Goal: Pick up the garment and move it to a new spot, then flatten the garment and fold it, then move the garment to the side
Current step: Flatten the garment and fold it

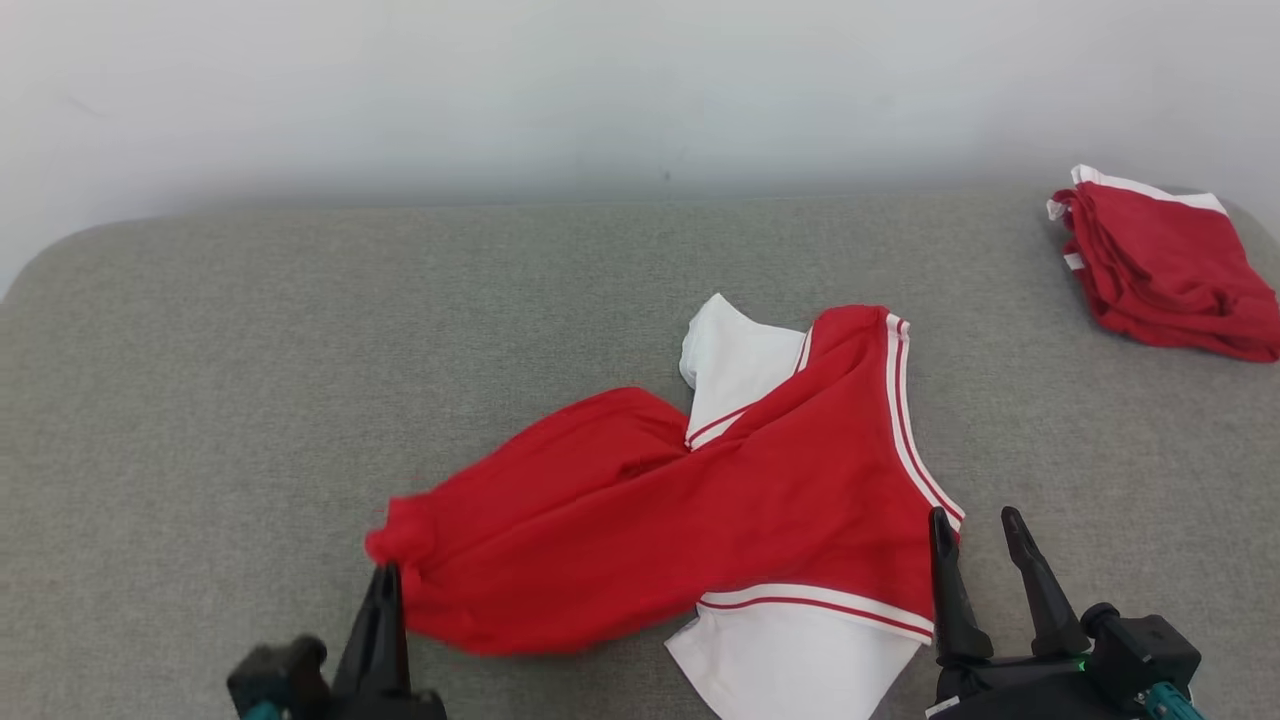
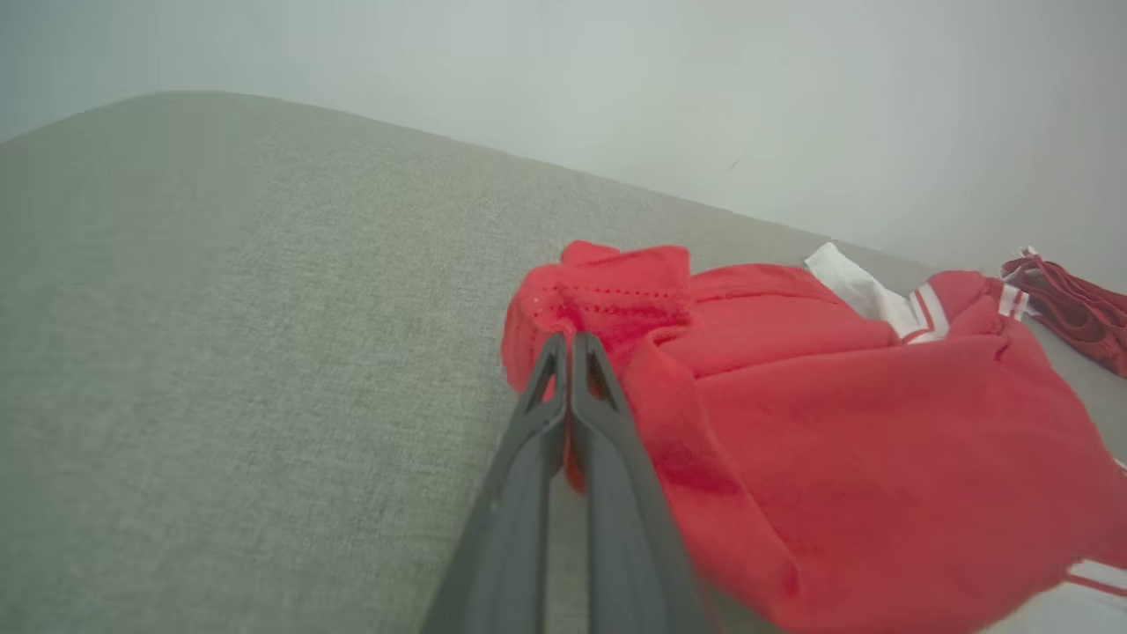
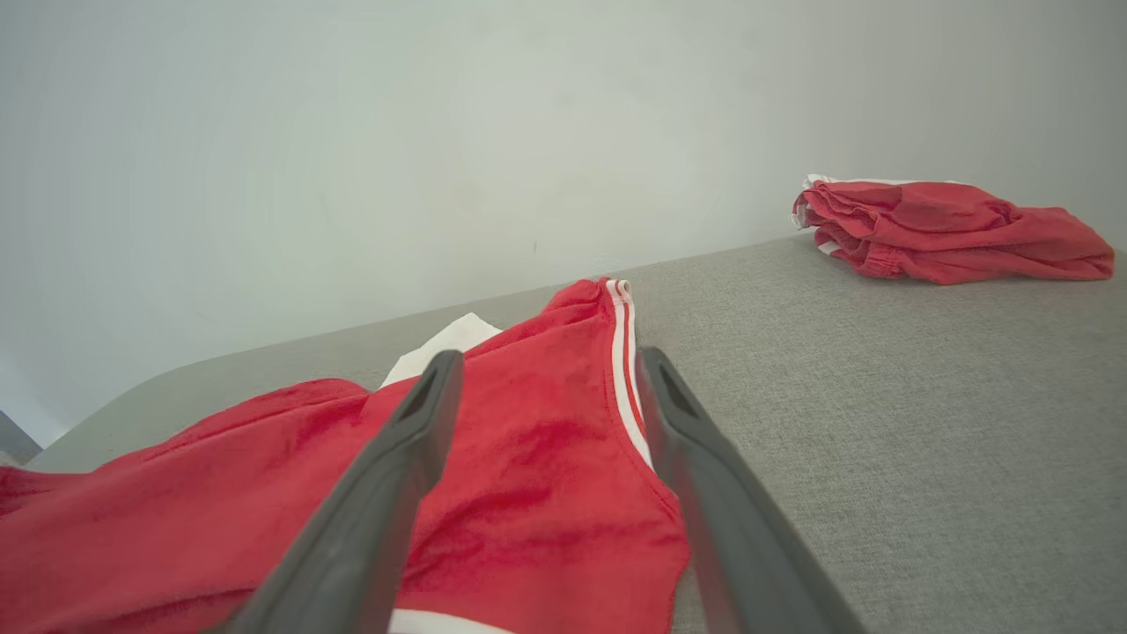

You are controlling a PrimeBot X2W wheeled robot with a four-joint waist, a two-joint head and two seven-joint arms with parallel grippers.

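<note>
Red garment (image 1: pixel 780 480) with white panels and stripes lies twisted, apparently bunched leftward, on grey cushion (image 1: pixel 200 400).

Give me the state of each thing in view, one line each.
garment: unfolded, twisted and rumpled, lying on the grey cushion.
left gripper: shut on the garment's left end.
right gripper: open at the garment's striped edge, holding nothing.
second red garment: folded, lying at the far right corner.

No legible text or markings
</note>
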